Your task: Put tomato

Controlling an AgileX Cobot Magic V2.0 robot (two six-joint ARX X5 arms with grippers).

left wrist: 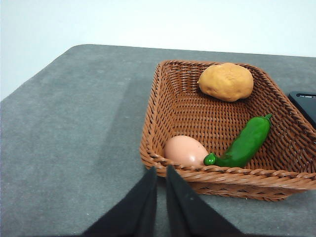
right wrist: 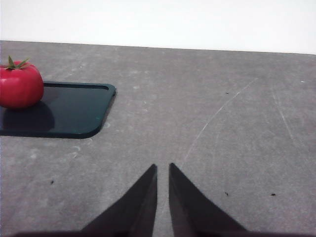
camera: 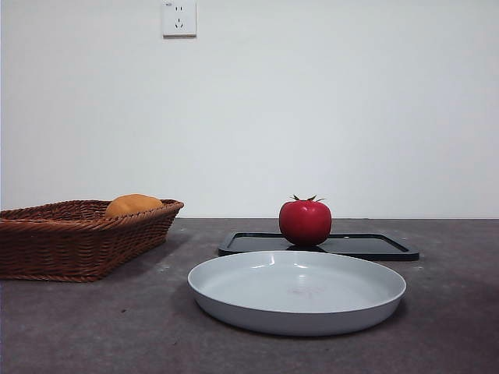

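A glossy red tomato [camera: 305, 221] with a green stem stands on a flat black tray [camera: 366, 246] behind the plate; the right wrist view shows the tomato [right wrist: 19, 84] on the tray [right wrist: 69, 111] too. My right gripper [right wrist: 162, 168] is shut, hovering over bare table well away from the tomato. My left gripper [left wrist: 161, 170] is also shut, just outside the near rim of the wicker basket [left wrist: 163, 123]. Neither arm shows in the front view.
A pale grey round plate [camera: 296, 292] lies in front of the tray. The brown wicker basket [camera: 70, 238] at the left holds an orange-yellow rounded potato [left wrist: 226, 81], a green pepper [left wrist: 244, 143] and an egg-like pink item [left wrist: 185, 150].
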